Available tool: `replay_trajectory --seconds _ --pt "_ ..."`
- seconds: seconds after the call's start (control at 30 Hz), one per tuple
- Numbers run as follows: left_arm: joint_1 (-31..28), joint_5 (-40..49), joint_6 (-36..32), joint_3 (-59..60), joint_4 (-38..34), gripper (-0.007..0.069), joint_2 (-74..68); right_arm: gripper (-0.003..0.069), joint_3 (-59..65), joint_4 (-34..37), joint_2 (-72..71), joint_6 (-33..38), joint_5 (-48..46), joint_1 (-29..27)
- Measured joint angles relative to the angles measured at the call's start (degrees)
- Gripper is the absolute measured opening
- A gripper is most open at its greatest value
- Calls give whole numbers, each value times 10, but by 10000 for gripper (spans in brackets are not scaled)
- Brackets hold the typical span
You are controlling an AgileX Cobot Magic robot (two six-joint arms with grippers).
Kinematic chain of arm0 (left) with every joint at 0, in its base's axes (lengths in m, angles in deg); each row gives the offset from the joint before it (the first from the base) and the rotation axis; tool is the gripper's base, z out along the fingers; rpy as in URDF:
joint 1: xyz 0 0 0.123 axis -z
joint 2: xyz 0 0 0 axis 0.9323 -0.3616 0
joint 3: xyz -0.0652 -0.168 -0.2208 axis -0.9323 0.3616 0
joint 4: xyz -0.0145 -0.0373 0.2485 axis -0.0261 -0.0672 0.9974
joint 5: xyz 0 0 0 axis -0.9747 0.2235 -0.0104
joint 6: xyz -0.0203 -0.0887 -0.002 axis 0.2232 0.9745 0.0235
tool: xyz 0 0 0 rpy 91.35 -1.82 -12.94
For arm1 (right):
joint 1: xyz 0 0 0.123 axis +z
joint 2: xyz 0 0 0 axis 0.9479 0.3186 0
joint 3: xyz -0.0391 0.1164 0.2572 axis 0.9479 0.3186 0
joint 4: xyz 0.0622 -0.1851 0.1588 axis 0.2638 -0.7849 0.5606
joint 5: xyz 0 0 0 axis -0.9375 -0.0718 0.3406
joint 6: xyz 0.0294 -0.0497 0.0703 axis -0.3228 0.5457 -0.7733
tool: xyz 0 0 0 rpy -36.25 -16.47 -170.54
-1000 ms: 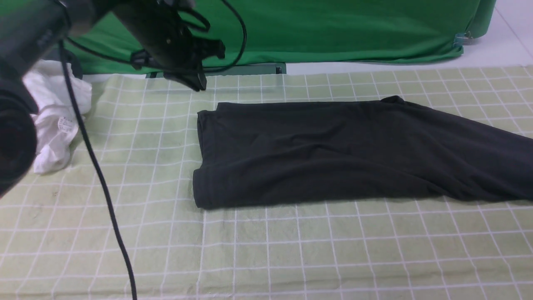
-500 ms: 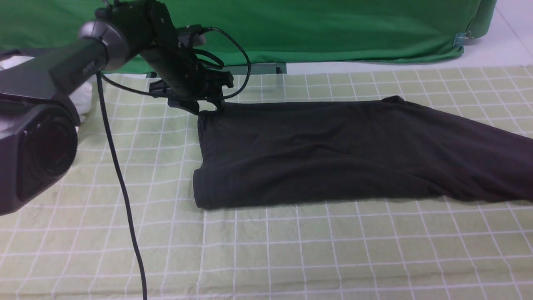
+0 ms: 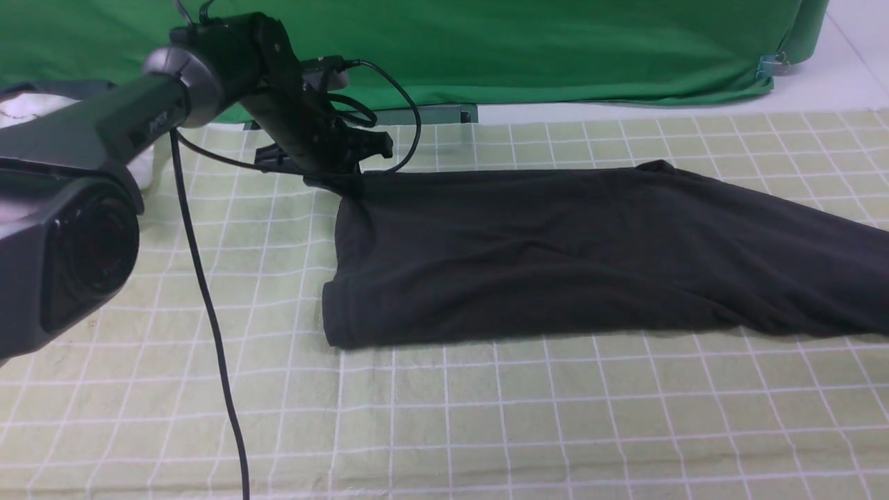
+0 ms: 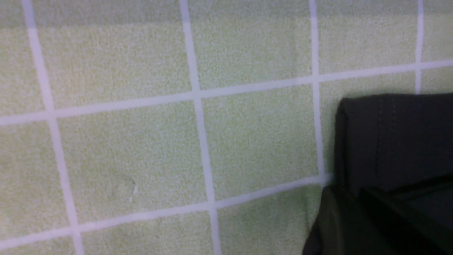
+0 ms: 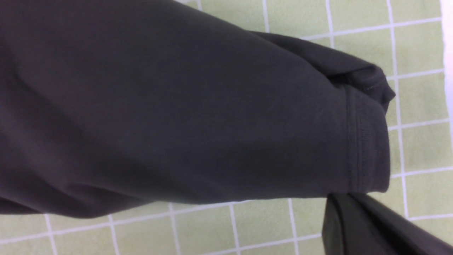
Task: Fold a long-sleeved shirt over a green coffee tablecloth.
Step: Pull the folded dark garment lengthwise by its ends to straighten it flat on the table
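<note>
The shirt (image 3: 555, 257) lies flat on the checked tablecloth (image 3: 486, 417), folded into a long black band. In the front view I see its left end squared off mid-table and its right end running out of frame. My left gripper (image 3: 342, 178) sits low at the shirt's far left corner, in front of the green backdrop (image 3: 555, 48), and its cable (image 3: 208, 312) hangs down across the cloth.

From the left wrist, the stitched corner of the shirt (image 4: 389, 138) reaches right into the dark fingers (image 4: 350, 223), which are pinched closed on it, with bare grid around.

From the right wrist, the right gripper (image 5: 364, 226) hovers just beside the shirt's ribbed edge (image 5: 368, 141). Its fingers are closed together, and I can't tell if they touch the fabric.
</note>
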Motion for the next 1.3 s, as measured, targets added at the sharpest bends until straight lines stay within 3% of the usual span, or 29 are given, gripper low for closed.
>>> replay_trajectory --seconds 0.43,0.63,0.83,1.0,1.13,1.3 --pt "0 -3 1 -82 -2 27 13 6 0 5 0 0 0 0" --pt "0 -17 48 -83 20 68 -12 13 0 5 0 0 0 0" --pt "0 45 18 -109 51 295 -12 75 0 5 13 0 3 0" --pt "0 135 28 -175 75 477 4 216 0 5 33 0 13 0" --pt "-1 159 32 -200 51 542 25 296 0 -14 55 -1 54 0" --pt "0 162 32 -204 25 530 30 311 0 -28 87 -2 65 0"
